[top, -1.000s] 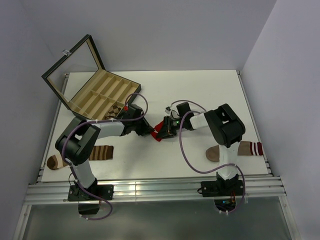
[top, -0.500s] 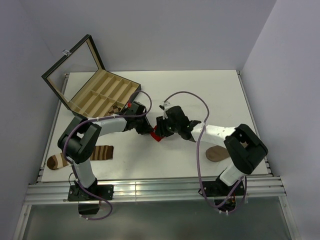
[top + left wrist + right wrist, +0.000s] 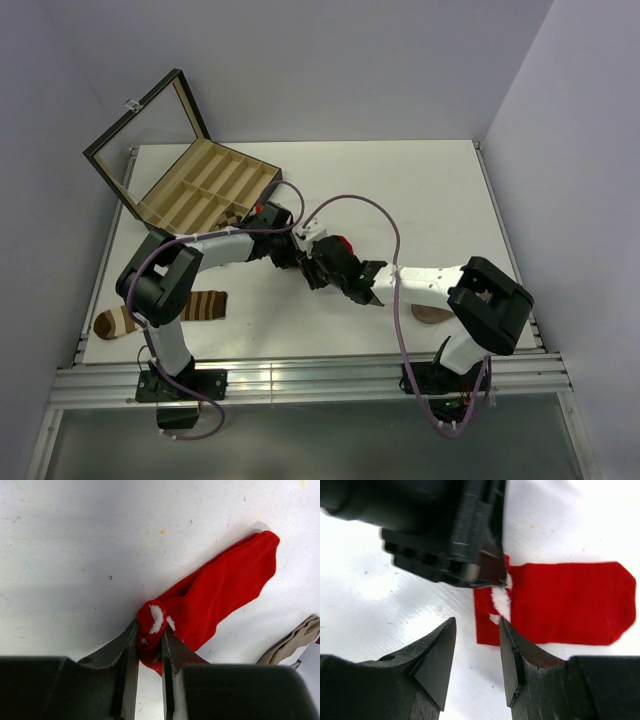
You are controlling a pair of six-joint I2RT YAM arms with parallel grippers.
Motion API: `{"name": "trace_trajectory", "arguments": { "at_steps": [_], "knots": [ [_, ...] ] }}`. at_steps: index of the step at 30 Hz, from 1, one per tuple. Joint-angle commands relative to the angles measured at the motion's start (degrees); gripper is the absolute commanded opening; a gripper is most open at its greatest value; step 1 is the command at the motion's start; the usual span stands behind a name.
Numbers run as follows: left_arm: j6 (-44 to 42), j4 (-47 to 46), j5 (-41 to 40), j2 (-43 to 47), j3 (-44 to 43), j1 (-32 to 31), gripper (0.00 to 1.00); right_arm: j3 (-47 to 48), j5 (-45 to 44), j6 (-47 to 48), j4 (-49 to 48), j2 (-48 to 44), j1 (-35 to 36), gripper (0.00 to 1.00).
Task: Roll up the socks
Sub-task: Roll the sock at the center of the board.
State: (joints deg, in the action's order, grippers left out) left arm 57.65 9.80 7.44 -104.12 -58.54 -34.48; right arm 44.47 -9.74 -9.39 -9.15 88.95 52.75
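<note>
The red sock lies flat on the white table, its white-marked cuff end bunched up. My left gripper is shut on that bunched cuff. In the right wrist view the red sock spreads to the right. My right gripper is open and empty just short of the sock's cuff edge, under the left gripper's body. From above, both grippers, left and right, meet at mid-table, and a bit of red sock shows. The argyle sock peeks out by the box, mostly hidden by the left arm.
An open wooden divider box with a raised lid stands at the far left. A brown-and-cream striped sock lies near left. A tan sock with a red-and-white striped cuff lies near right, partly under the right arm; it also shows in the left wrist view.
My right arm has risen a little, and its gripper now sits open at the sock's cuff. The red sock now stretches out toward the far right of the left gripper.
</note>
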Motion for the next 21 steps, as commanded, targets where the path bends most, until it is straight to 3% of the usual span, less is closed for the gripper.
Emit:
{"name": "trace_trajectory", "arguments": {
  "at_steps": [1,13,21],
  "knots": [
    [-2.98,6.19,-2.7,-2.32,0.1,-0.15,0.02,1.32,-2.83,3.06,-3.16,1.4,1.39,0.48],
    [-2.63,5.76,-2.52,-2.14,0.54,-0.15,0.02,1.41,-7.93,2.71,-1.58,8.43,1.83,0.48],
    [-2.89,6.11,-2.52,-2.06,0.27,-0.15,0.01,4.75,-7.75,2.27,4.75,13.62,1.74,0.48]
  ]
}}
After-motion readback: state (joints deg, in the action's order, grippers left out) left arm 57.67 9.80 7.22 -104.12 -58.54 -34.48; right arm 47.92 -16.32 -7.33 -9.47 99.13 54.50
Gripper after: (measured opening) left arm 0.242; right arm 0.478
